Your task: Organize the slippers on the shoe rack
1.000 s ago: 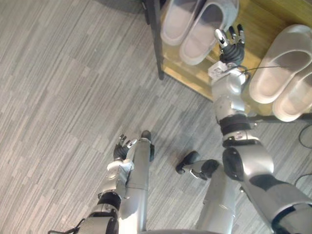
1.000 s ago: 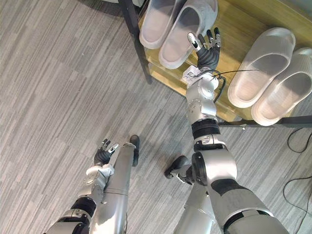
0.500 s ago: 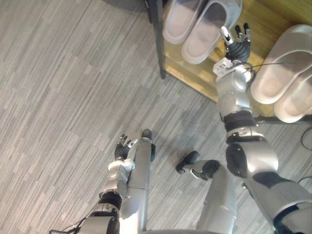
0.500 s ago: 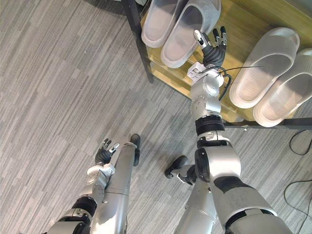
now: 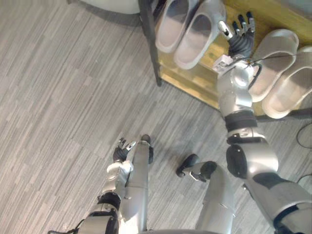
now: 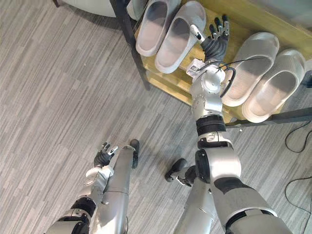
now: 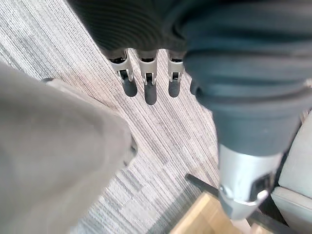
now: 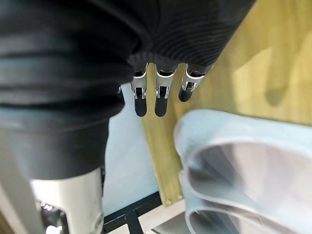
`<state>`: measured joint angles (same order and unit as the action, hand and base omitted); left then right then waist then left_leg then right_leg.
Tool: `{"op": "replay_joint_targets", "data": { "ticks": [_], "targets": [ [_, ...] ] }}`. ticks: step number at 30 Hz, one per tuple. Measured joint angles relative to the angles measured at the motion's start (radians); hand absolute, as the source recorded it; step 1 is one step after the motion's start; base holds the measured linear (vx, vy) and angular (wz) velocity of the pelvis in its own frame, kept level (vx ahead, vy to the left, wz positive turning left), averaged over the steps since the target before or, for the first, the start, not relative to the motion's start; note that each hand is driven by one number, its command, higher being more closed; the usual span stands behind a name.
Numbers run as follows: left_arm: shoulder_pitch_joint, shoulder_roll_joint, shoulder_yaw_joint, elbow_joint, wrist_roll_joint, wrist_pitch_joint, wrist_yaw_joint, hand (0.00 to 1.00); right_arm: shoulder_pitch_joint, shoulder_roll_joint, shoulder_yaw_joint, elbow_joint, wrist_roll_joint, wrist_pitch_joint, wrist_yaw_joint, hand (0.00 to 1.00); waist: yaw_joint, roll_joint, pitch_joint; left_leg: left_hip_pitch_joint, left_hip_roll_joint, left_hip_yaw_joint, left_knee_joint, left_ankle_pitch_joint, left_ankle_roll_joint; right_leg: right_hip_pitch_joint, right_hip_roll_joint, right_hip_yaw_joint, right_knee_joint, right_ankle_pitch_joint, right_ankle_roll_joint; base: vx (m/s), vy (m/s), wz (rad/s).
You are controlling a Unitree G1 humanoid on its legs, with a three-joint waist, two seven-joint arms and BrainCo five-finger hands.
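Right eye view. Slippers [image 6: 151,27]: four, pale grey, smooth moulded slides, lying soles down in two pairs on the shoe rack [image 6: 243,19]. Left pair [image 6: 178,39]: side by side at the rack's corner, next to the frame post. Right pair [image 6: 251,68]: side by side, well apart from the first. Shoe rack: one, light wooden shelf on a black metal frame. Right hand [image 6: 214,41]: over the bare shelf between the pairs, fingers straight and spread, holding nothing. Left hand [image 6: 103,156]: low over the grey striped floor [image 6: 58,97], fingers relaxed, empty.

No lettering seems readable on the slippers [image 6: 178,39].
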<state>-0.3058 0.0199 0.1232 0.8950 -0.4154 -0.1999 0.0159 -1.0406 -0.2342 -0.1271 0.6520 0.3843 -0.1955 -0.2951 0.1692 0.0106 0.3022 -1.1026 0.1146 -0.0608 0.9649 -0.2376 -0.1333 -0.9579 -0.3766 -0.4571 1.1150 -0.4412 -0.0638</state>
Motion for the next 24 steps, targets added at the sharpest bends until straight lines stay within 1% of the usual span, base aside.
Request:
{"op": "replay_joint_targets", "data": {
  "ticks": [1,3,5,7,9,10,12,13,14,15,16,17,19,20,21,22,24],
  "targets": [
    [0.005,-0.006,-0.003,0.0,0.0,0.0,0.0,0.0,0.04,0.003,0.023,-0.038,-0.027,0.004,0.0,0.0,-0.008,0.0,0.0,0.039,0.004,0.008,-0.023,0.001,0.002,0.036,0.005,0.0,-0.025,0.008,-0.004,0.05,0.029,-0.12],
    [0.012,-0.015,-0.007,0.001,0.001,0.01,0.0,0.0,0.113,0.015,0.06,-0.133,-0.044,0.006,0.001,0.0,-0.013,-0.001,-0.001,0.099,0.015,0.028,-0.07,0.007,0.006,0.086,0.018,-0.002,-0.076,0.026,-0.002,0.05,0.031,-0.16],
    [0.043,-0.031,-0.026,0.005,0.003,0.013,0.0,0.0,0.229,0.036,0.125,-0.231,-0.09,0.007,0.013,0.0,-0.043,-0.002,-0.001,0.203,0.017,0.048,-0.147,0.022,0.012,0.178,0.032,-0.004,-0.151,0.051,0.009,0.06,0.028,-0.08],
    [0.07,-0.043,-0.049,0.005,0.011,0.013,-0.001,0.0,0.343,0.04,0.179,-0.318,-0.116,0.006,0.025,0.0,-0.059,-0.003,-0.004,0.29,0.019,0.065,-0.205,0.029,0.017,0.256,0.046,-0.005,-0.215,0.07,0.023,0.08,0.041,-0.11],
    [0.106,-0.052,-0.084,0.009,0.026,0.018,-0.003,0.0,0.506,0.042,0.232,-0.395,-0.176,0.007,0.069,0.0,-0.066,-0.007,-0.019,0.407,0.02,0.09,-0.286,0.038,0.022,0.36,0.061,-0.005,-0.298,0.093,0.037,0.09,0.053,-0.12],
    [0.117,-0.054,-0.09,0.009,0.028,0.018,-0.003,0.0,0.55,0.043,0.245,-0.41,-0.19,0.008,0.078,0.0,-0.067,-0.008,-0.027,0.431,0.02,0.093,-0.305,0.04,0.023,0.383,0.066,-0.006,-0.318,0.099,0.042,0.11,0.062,-0.1],
    [0.179,-0.046,-0.129,0.01,0.059,0.019,-0.007,0.0,0.729,0.076,0.278,-0.435,-0.229,0.01,0.127,0.0,-0.081,-0.019,-0.055,0.571,0.014,0.119,-0.405,0.055,0.024,0.507,0.08,-0.008,-0.412,0.12,0.064,0.15,0.064,-0.09],
    [0.197,-0.042,-0.145,0.01,0.062,0.018,-0.008,0.0,0.768,0.086,0.286,-0.437,-0.231,0.01,0.137,0.0,-0.085,-0.024,-0.07,0.6,0.013,0.128,-0.431,0.06,0.024,0.53,0.083,-0.008,-0.434,0.125,0.068,0.14,0.05,-0.09],
    [0.227,-0.03,-0.178,0.021,0.083,0.017,-0.021,0.0,0.841,0.1,0.297,-0.436,-0.241,0.011,0.167,0.0,-0.095,-0.036,-0.103,0.653,0.006,0.143,-0.492,0.077,0.024,0.565,0.087,-0.005,-0.478,0.138,0.078,0.15,0.043,-0.09],
    [0.237,-0.019,-0.204,0.038,0.102,0.018,-0.023,0.0,0.883,0.106,0.296,-0.423,-0.262,0.009,0.19,0.0,-0.104,-0.04,-0.121,0.689,0.004,0.148,-0.537,0.092,0.024,0.595,0.098,-0.005,-0.518,0.154,0.083,0.16,0.039,-0.13],
    [0.245,0.003,-0.235,0.055,0.114,0.019,-0.024,0.0,0.914,0.109,0.296,-0.368,-0.268,0.007,0.213,0.0,-0.117,-0.043,-0.138,0.742,0.003,0.158,-0.605,0.119,0.022,0.634,0.115,-0.005,-0.582,0.181,0.088,0.15,0.034,-0.14],
    [0.249,0.007,-0.247,0.061,0.126,0.02,-0.027,0.0,0.923,0.11,0.294,-0.337,-0.269,0.008,0.22,0.0,-0.121,-0.044,-0.139,0.769,0.002,0.164,-0.64,0.133,0.022,0.655,0.122,-0.005,-0.612,0.194,0.089,0.16,0.02,-0.24],
    [0.269,0.018,-0.286,0.066,0.17,0.021,-0.045,0.0,0.986,0.103,0.275,-0.193,-0.298,0.016,0.246,0.0,-0.133,-0.041,-0.148,0.896,-0.001,0.189,-0.783,0.187,0.022,0.754,0.156,-0.001,-0.738,0.251,0.104,0.13,0.023,-0.25],
    [0.272,0.021,-0.296,0.066,0.181,0.021,-0.047,0.0,1.003,0.102,0.265,-0.17,-0.311,0.019,0.251,0.0,-0.135,-0.04,-0.15,0.92,-0.002,0.191,-0.807,0.196,0.023,0.772,0.162,0.001,-0.758,0.26,0.106,0.09,0.037,-0.2],
    [0.279,0.033,-0.311,0.066,0.199,0.022,-0.053,0.0,1.042,0.1,0.248,-0.108,-0.342,0.026,0.262,0.0,-0.144,-0.038,-0.158,0.969,-0.003,0.197,-0.856,0.211,0.024,0.816,0.175,0.003,-0.807,0.281,0.113,0.06,0.028,-0.15],
    [0.283,0.042,-0.314,0.066,0.209,0.022,-0.061,0.0,1.063,0.098,0.245,-0.072,-0.347,0.031,0.272,0.0,-0.149,-0.037,-0.169,0.99,-0.003,0.204,-0.878,0.217,0.025,0.834,0.182,0.005,-0.833,0.292,0.116,0.07,0.046,-0.19],
    [0.29,0.068,-0.32,0.066,0.244,0.022,-0.065,0.0,1.11,0.096,0.23,0.022,-0.384,0.045,0.297,0.0,-0.167,-0.031,-0.183,1.037,-0.004,0.214,-0.918,0.227,0.026,0.885,0.199,0.011,-0.899,0.324,0.124,0.05,0.046,-0.16]
  ]
}}
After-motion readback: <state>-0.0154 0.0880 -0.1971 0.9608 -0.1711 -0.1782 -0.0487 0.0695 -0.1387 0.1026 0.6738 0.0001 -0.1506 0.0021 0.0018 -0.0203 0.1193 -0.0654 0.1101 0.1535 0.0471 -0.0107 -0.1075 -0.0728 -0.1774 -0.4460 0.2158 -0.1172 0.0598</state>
